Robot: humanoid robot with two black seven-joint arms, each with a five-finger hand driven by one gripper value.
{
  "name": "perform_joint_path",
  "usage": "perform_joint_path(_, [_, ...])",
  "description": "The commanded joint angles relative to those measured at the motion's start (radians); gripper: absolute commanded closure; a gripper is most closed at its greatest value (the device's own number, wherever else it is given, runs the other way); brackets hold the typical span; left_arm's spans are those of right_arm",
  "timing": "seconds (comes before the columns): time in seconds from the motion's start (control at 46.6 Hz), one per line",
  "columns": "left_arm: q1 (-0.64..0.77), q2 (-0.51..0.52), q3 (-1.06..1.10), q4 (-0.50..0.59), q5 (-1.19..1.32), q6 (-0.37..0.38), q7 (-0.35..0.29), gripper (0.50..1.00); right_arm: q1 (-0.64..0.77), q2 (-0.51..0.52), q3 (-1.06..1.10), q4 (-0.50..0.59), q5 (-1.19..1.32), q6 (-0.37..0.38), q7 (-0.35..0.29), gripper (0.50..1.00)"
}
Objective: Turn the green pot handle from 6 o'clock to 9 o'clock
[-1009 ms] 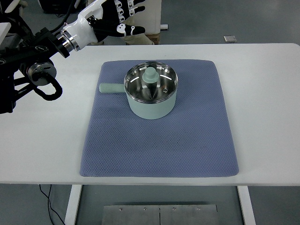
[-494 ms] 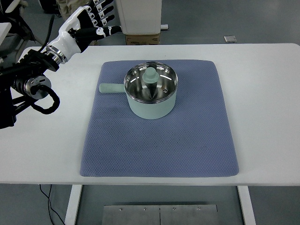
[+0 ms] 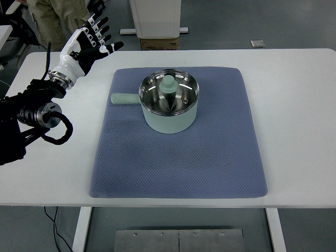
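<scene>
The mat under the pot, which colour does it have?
The mat is greyish blue with a fine woven texture, seen clearly in the top view.

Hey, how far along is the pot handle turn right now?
The turn looks done: the green pot sits on the blue mat with its handle pointing to the picture's left, at 9 o'clock. The left hand is open, empty, up at the table's far-left corner. Nothing visibly remains.

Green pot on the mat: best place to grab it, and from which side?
Grip the stub handle, not the body. It sticks out flat from the green pot toward the picture's left, over bare blue mat, so fingers could probably close over it from above. Come from the left: the left hand is on that side, open and off the pot. The lid knob would only lift the lid.
</scene>
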Motion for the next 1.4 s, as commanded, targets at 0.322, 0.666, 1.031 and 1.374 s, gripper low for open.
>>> perform_joint_path(0.322, [0.121, -0.037, -0.105, 0.027, -0.001, 0.073, 0.000, 0.500, 0.000, 0.000, 0.000, 0.000, 0.000, 0.000, 0.000, 0.500])
perform_joint_path(0.666, [0.167, -0.070, -0.165, 0.049, 0.000, 0.084, 0.000, 0.500, 0.000, 0.000, 0.000, 0.000, 0.000, 0.000, 0.000, 0.500])
perform_joint_path(1.031, [0.182, -0.125, -0.194, 0.105, 0.000, 0.079, 0.000, 0.500, 0.000, 0.000, 0.000, 0.000, 0.000, 0.000, 0.000, 0.500])
perform_joint_path(1.374, [0.196, -0.157, -0.223, 0.122, 0.002, 0.075, 0.000, 0.500, 0.000, 0.000, 0.000, 0.000, 0.000, 0.000, 0.000, 0.500])
